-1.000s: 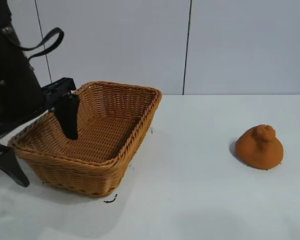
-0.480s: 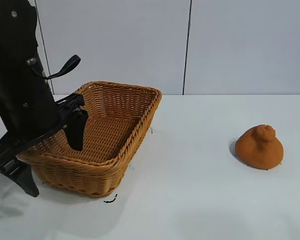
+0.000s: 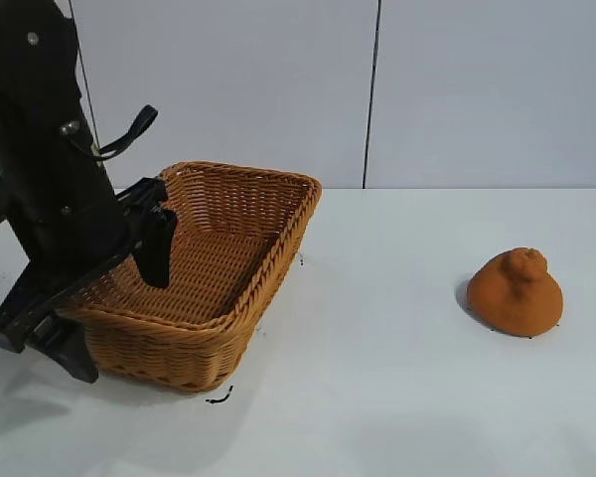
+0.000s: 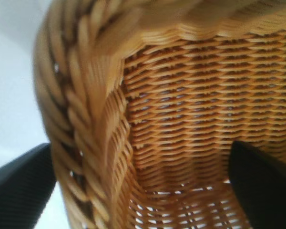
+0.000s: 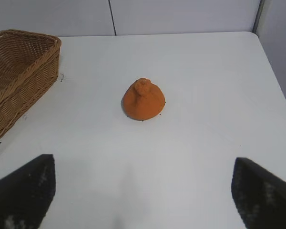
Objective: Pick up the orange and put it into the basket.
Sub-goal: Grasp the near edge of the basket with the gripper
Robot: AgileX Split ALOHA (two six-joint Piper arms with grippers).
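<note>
The orange is a dull-orange dome with a knob on top, sitting on the white table at the right, far from the tan wicker basket at the left. My left gripper is open and straddles the basket's near wall, one finger inside and one outside. In the left wrist view the braided rim runs between the fingers of the left gripper. My right gripper is open and empty above the table, with the orange well ahead of it and the basket off to one side.
The white table stretches bare between basket and orange. A small black mark lies by the basket's near corner. Grey wall panels stand behind, and the table's side edge shows beyond the orange.
The left arm has swung right and down toward the basket, so its open fingers now straddle the near wall. Orange and basket have not moved.
</note>
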